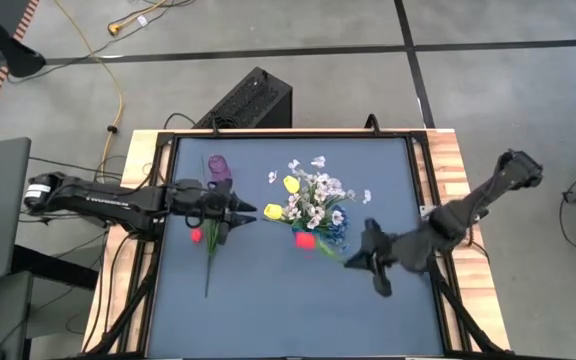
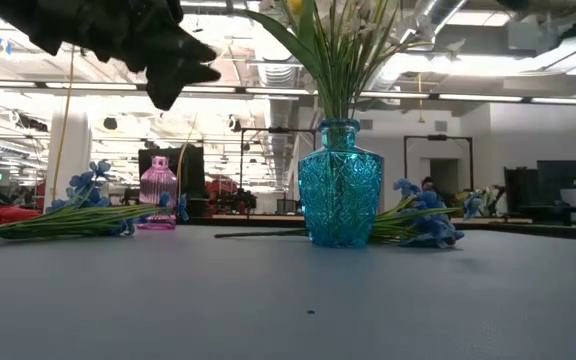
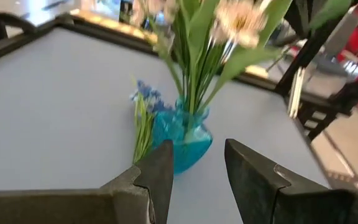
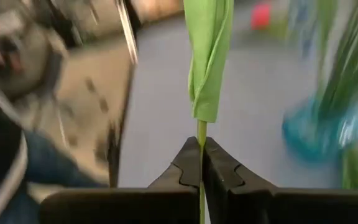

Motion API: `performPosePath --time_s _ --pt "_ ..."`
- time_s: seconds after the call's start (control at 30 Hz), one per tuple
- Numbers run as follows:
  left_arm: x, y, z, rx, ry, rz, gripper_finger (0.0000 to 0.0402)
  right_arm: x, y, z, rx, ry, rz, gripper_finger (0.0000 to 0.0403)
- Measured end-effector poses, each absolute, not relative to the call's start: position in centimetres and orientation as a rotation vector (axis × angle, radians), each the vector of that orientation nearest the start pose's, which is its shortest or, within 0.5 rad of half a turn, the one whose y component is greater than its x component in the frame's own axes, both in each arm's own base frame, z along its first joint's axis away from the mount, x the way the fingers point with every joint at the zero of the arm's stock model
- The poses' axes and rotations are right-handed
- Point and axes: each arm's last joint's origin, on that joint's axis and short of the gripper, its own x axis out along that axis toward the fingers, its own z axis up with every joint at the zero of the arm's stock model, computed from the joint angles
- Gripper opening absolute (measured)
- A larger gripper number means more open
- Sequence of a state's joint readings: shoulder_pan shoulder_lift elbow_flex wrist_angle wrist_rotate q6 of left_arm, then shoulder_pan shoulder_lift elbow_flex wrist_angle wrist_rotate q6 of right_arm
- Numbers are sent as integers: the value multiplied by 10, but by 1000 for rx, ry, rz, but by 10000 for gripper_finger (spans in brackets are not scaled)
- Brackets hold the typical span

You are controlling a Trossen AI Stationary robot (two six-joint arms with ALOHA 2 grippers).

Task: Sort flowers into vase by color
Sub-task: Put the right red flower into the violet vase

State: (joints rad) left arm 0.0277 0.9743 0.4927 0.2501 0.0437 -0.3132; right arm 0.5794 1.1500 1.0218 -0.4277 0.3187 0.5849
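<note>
Stem [image 4: 201, 134] between right pincer [image 4: 202, 163] fingers

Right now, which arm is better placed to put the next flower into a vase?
The right. Its gripper is shut on a green stem near the blue vase. The left gripper is open and empty.

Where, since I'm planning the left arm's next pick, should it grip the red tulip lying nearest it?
Probably on the thin stem of the red tulip, from straight above, with the left gripper fingers straddling it: it lies flat on the table, blue flowers against its stem.
</note>
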Motion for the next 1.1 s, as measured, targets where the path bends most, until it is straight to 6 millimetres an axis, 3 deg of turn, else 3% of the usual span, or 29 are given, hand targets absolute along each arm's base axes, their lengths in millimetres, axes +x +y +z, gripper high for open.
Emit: performPosePath --time_s 0.23,0.4,0.5,0.7,0.87,1.1 --pt "199 4 272 -333 -28 -17 132 217 94 371 284 148 131 30" --pt "184 6 301 -293 -279 27 132 227 77 390 248 -66 148 30" --pt "184 6 318 -282 -311 25 132 237 65 396 248 -168 105 29" --pt "206 6 363 -224 -243 8 132 262 42 389 265 -207 95 31" --pt "229 7 405 -220 -164 17 132 273 29 395 327 -350 140 31" --pt "266 6 428 -257 -53 -33 132 279 18 396 406 -416 126 30"
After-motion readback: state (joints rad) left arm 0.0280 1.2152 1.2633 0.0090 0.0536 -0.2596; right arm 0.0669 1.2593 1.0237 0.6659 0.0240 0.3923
